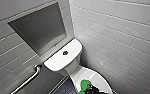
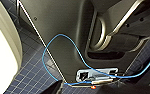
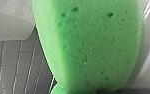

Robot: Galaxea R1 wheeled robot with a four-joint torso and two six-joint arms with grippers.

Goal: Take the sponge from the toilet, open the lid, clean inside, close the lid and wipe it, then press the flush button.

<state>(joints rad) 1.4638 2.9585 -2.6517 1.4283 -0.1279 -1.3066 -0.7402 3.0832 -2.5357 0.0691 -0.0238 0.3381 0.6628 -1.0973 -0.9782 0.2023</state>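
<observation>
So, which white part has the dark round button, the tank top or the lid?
The tank top, against the wall; the lid near the sponge is plain.

One toilet (image 1: pixel 58 62), one sponge (image 1: pixel 85 84), one flush button (image 1: pixel 65 52), one wall niche (image 1: pixel 41 27), apparently one grab rail (image 1: pixel 28 79).

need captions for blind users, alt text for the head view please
A white toilet in a corner of white-tiled walls, seen from above, with a green sponge on its lid by the robot's dark tool. A metal grab bar is mounted at left.
</observation>
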